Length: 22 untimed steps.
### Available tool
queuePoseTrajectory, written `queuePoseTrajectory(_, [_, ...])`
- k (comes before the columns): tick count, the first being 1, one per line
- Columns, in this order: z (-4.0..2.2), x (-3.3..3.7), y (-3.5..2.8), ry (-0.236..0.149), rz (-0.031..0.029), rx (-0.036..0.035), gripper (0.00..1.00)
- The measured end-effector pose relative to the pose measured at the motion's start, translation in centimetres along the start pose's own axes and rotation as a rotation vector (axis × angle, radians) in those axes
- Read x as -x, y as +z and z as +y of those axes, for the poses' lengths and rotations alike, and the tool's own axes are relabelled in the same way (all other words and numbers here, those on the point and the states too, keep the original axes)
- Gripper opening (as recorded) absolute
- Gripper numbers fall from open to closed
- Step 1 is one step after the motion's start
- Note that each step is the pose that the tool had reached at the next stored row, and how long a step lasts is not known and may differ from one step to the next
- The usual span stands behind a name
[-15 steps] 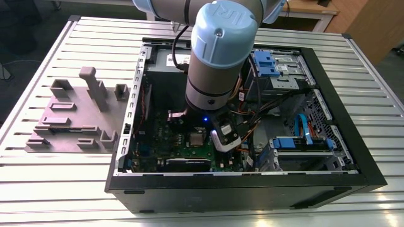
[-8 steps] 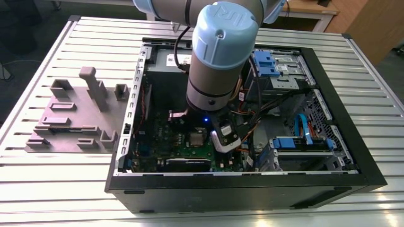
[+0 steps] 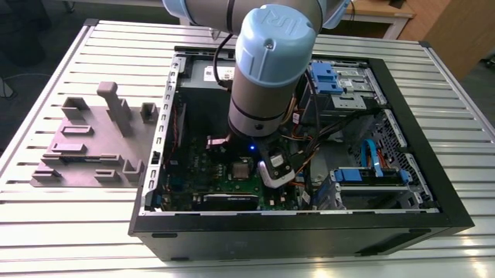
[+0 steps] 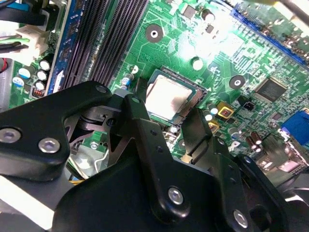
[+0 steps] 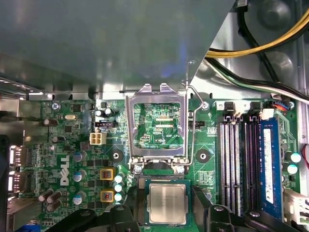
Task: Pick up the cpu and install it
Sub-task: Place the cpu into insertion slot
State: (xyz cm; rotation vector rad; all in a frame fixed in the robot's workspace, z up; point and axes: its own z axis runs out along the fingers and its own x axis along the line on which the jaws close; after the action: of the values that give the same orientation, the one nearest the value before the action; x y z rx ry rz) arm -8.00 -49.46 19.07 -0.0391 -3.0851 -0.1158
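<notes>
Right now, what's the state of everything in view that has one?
cpu: lying flat in the socket, not gripped.
hinged frame: open, raised clear of the socket.
tool: open, straddling the cpu.
computer case: side open, motherboard exposed.

Green motherboard (image 4: 193, 43) across the background. Near the middle, the cpu (image 4: 166, 98), silver top up, lying flat in its socket (image 4: 191, 100). Black gripper (image 4: 163, 111) in the foreground, fingers (image 4: 133, 108) spread apart, one at each side of the cpu; contact unclear. Black memory slots (image 4: 108, 34) beyond one finger, a small yellow-rimmed part (image 4: 224, 112) by the other.
</notes>
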Motion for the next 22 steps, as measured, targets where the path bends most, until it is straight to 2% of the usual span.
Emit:
queuePoseTrajectory(17, [-0.16, 0.02, 0.38, 0.001, 0.0000, 0.0011, 0.56])
queuePoseTrajectory(22, [-0.17, 0.03, 0.47, 0.025, -0.0018, 0.0022, 0.56])
